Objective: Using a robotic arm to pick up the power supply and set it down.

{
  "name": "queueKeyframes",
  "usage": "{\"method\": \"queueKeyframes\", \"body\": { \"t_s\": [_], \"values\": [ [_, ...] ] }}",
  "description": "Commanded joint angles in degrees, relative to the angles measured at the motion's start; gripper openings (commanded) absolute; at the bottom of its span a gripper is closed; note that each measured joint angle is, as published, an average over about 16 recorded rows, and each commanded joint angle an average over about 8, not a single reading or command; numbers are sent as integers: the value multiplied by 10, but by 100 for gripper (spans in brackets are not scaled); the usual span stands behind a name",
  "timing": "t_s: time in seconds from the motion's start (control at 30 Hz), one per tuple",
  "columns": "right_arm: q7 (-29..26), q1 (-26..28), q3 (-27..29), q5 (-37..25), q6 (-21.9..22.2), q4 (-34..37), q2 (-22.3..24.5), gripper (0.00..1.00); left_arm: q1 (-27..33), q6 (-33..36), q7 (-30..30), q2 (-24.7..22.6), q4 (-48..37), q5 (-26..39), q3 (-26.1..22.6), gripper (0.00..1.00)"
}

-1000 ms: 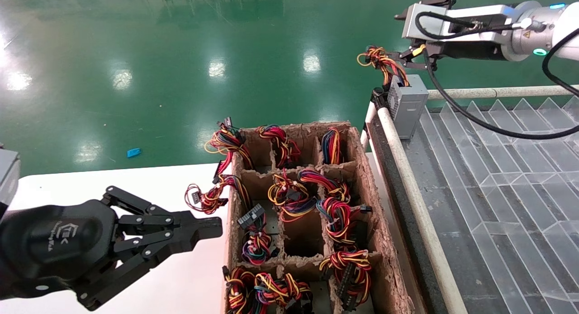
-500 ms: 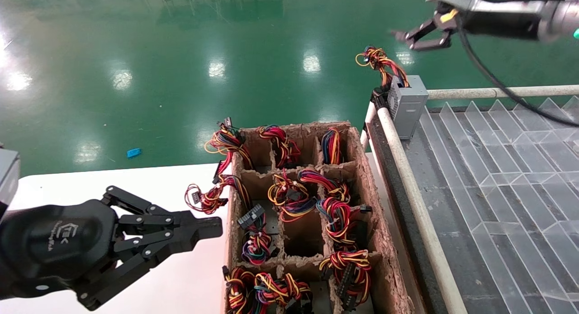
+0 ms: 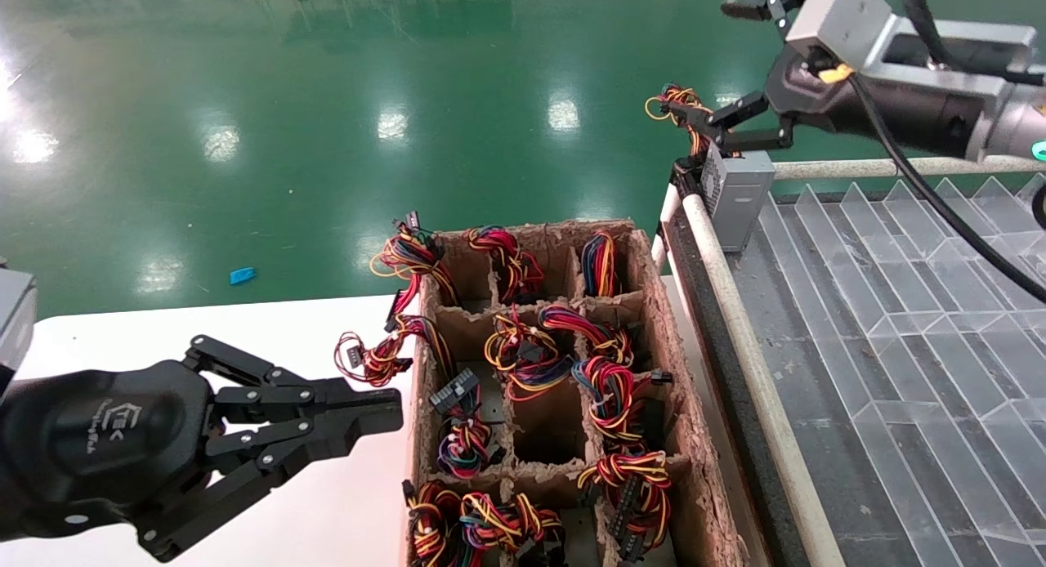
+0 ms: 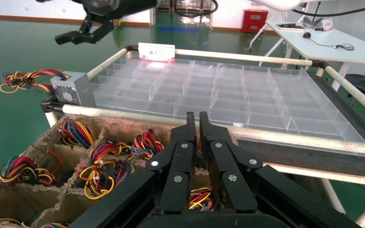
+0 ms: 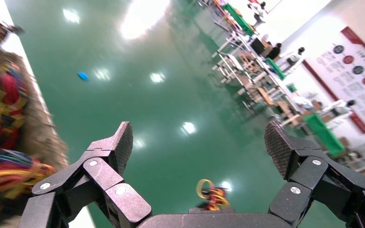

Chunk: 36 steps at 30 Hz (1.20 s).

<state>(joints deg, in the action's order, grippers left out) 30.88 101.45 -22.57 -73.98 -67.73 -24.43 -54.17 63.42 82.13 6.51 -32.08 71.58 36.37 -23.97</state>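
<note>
Up in the upper right of the head view, the power supply [image 3: 738, 193] stands on the far left corner of the clear-partitioned tray [image 3: 915, 322], just behind its white rail [image 3: 739, 322], with its wire bundle [image 3: 682, 109] fanning out above and to the left. The right gripper [image 3: 735, 60] hangs over that bundle with its fingers spread wide, one fingertip close by the wires and the other higher up; it holds nothing. Below, in the centre of the frame, sits the cardboard divider box [image 3: 564, 387], its cells stuffed with coloured wire looms, on the white table [image 3: 310, 502]. At the lower left the left gripper [image 3: 384, 410] hovers over the table beside the box, its two fingers pressed together and empty, as the left wrist view confirms [image 4: 195, 118].
</note>
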Motion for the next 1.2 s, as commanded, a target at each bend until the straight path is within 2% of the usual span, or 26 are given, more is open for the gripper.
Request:
{"method": "queueKeyframes", "body": {
  "t_s": [0.03,1.2],
  "values": [
    [-21,-20,3,16,-9,-24,9,100,0,0,0,0,0,0,0,100],
    [-379,-363,60,293,-164,-448,175,100,0,0,0,0,0,0,0,100]
  ]
}}
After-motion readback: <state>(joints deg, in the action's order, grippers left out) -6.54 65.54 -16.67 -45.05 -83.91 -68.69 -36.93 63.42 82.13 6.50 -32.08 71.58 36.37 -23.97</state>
